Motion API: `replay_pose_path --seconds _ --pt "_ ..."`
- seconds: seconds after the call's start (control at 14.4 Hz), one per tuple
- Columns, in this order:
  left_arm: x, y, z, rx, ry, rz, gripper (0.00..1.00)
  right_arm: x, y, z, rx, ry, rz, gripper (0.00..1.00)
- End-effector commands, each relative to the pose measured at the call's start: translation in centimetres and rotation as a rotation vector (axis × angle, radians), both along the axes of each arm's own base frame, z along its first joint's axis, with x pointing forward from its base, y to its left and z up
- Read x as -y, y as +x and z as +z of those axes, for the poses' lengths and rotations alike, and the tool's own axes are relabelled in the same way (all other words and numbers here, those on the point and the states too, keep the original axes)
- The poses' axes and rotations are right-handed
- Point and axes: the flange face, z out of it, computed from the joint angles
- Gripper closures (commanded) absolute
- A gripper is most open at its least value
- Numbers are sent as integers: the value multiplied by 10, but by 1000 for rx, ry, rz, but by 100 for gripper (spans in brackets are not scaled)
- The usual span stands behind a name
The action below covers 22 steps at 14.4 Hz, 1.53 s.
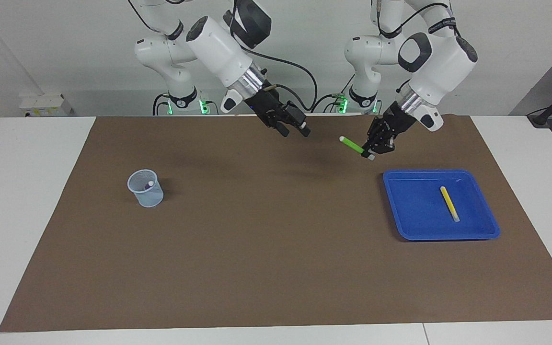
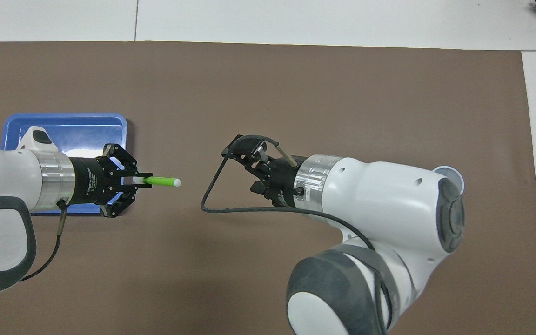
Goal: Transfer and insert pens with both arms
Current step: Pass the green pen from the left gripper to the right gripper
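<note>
Above the brown mat (image 1: 276,249), over its robot-side middle, we see the two grippers facing each other with a clear gap between them. The left gripper (image 1: 371,152) (image 2: 143,180) has its jaws clamped on the green pen (image 1: 351,144) (image 2: 162,181), gripping it at one end so that the rest of the barrel juts out toward the right gripper (image 1: 295,130) (image 2: 249,165), which it does not touch. We read the pen as lying almost level, slightly tilted, with a pale tip at its free end. The right gripper hangs in the air with its jaws apart and nothing between them; a black cable loops beside it.

Outward from the grippers, we note the blue tray (image 1: 415,225) (image 2: 63,122) resting on the mat toward the left arm's end of the table. The yellow pen (image 1: 449,203) lies flat inside it, away from the tray's walls; in the overhead view the left arm covers it.

Toward the right arm's end of the table stands the pale mesh cup (image 1: 145,188) (image 2: 452,173), upright on the mat. We can make out the purple pen (image 1: 149,183) inside it only as a small purple and whitish tip near the rim.
</note>
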Motion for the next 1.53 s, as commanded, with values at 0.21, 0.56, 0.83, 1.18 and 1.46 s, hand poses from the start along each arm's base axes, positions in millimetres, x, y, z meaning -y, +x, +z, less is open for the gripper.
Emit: replay_pose_path --seconds 0.21,0.56,0.83,1.18,1.46 --pt "19 -33 9 -10 -34 52 100 -42 -11 -26 37 40 -24 0" --pt "26 -36 16 -19 -52 96 100 -66 -32 -32 -27 52 -20 0" --pt "30 -39 20 -23 -57 121 100 -75 -41 -30 -33 55 -6 2" --pt "31 -42 18 -22 -56 119 100 -78 -44 -32 -36 52 0 21" --pt "30 -42 18 -21 -56 121 100 -80 -47 -33 -38 51 6 52"
